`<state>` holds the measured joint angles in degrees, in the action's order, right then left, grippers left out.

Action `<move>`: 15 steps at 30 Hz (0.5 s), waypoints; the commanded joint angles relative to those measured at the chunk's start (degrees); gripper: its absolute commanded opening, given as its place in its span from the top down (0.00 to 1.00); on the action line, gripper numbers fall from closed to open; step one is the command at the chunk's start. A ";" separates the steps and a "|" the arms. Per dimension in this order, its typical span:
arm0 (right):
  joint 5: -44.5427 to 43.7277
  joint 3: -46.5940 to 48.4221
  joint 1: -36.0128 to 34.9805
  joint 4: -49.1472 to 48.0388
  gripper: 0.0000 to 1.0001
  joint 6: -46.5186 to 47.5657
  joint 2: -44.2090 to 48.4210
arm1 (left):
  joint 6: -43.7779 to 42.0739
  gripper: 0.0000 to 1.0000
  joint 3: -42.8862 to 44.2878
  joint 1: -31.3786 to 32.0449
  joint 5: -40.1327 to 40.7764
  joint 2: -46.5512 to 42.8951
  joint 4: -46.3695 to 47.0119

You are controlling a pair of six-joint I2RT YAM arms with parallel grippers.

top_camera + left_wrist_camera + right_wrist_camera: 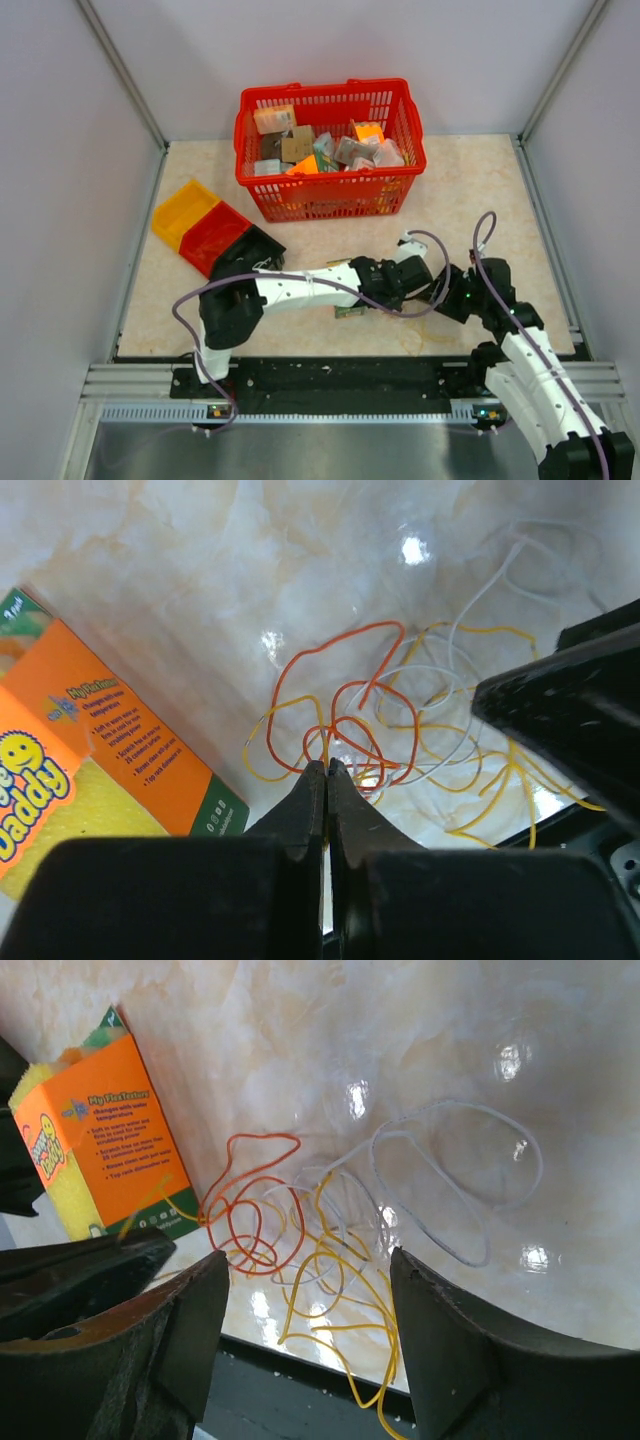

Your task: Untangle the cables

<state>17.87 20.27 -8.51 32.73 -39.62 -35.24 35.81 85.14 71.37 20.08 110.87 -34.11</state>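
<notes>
Where the cables (380, 720) lie by the table's (480, 200) near edge, orange, yellow, white loops knot loosely | left gripper (325, 775) pinches a strand | right gripper (308, 1270) gapes wide

L arm (300, 288): runs from near-left base across to the right, forearm approx level, low over the worktop (480, 200).
L end effector (326, 770): jaws shut, tips pressed tight together, aimed down.
R arm (530, 360): rises from near-right base, elbow bent, leans in toward centre.
R end effector (308, 1260): jaws apart, wide gap, fingers low.
Spacing: both end effectors v. close, facing each other nr front edge.
</notes>
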 commanded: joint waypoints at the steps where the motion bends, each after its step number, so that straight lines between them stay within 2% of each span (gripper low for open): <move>1: 4.80 2.66 -0.54 -0.74 0.35 2.52 -1.49 | -3.55 1.00 3.46 -0.27 1.37 -7.13 0.52; 5: 13.58 2.32 -0.63 -5.74 0.34 3.85 -1.76 | -5.67 1.00 1.34 -0.62 -0.91 -14.53 5.71; 11: 15.71 2.32 -0.63 -10.22 0.41 2.18 -4.65 | -6.90 1.00 3.09 -1.15 -8.20 -19.81 8.79; 15: 12.30 1.97 -0.54 -11.90 0.69 1.30 -6.15 | -7.07 1.00 5.20 -1.24 -9.26 -20.60 8.01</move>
<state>31.40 20.34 -8.54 25.30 -37.56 -40.36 30.00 87.92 70.28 13.87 91.15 -27.99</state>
